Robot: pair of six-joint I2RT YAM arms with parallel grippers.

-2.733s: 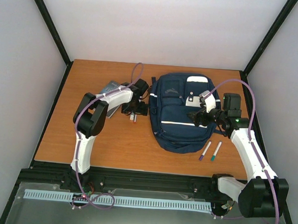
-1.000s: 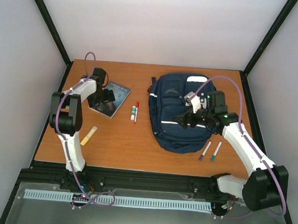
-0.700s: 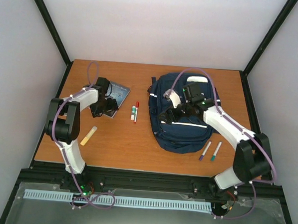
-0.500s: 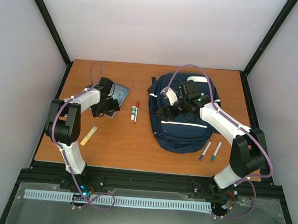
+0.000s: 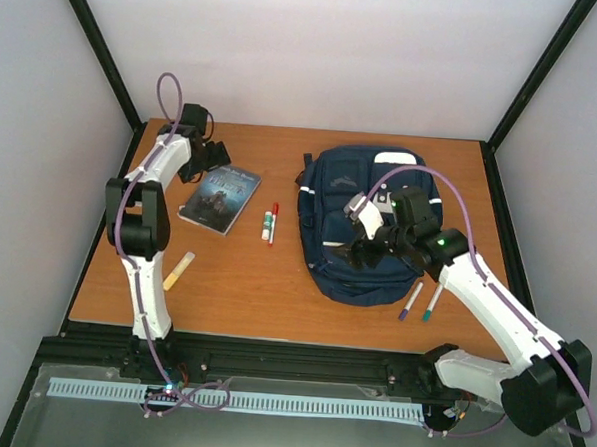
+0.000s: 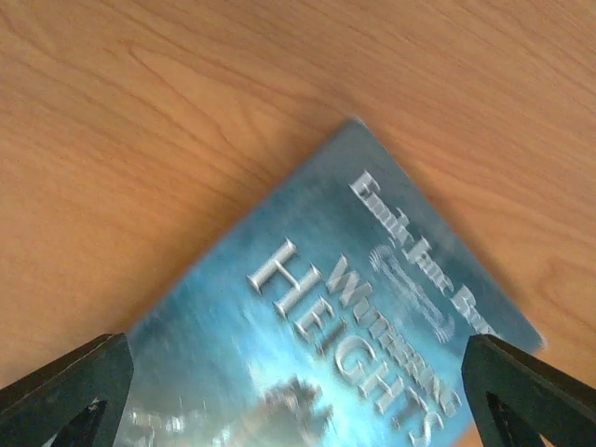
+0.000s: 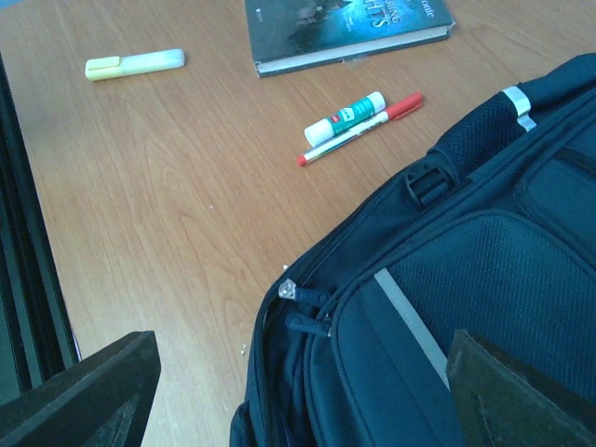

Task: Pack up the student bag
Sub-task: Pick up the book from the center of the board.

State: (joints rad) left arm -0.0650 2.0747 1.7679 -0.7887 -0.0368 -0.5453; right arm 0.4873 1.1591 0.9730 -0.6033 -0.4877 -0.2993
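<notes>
Navy student bag [image 5: 330, 200] ×1 | book [image 5: 220, 199] ×1 | markers [image 5: 412, 301] ×3 | highlighter [image 5: 179, 270] ×1

This looked like a robot lab. The wooden surface [image 5: 275, 282] sat inside a box of plain white walls [image 5: 327, 55], with black bars [image 5: 99, 48] in the corners. Two white robot arms, the left arm [image 5: 150, 296] and the right arm [image 5: 487, 295], were bolted to a black metal frame [image 5: 301, 362] at the near edge. Purple cables [image 5: 166, 91] ran along the arms. A long white strip [image 5: 239, 401] with many small slots lay nearer still. The student bag [image 5: 335, 190] and a book [image 5: 220, 199] lay on the bare wood.
</notes>
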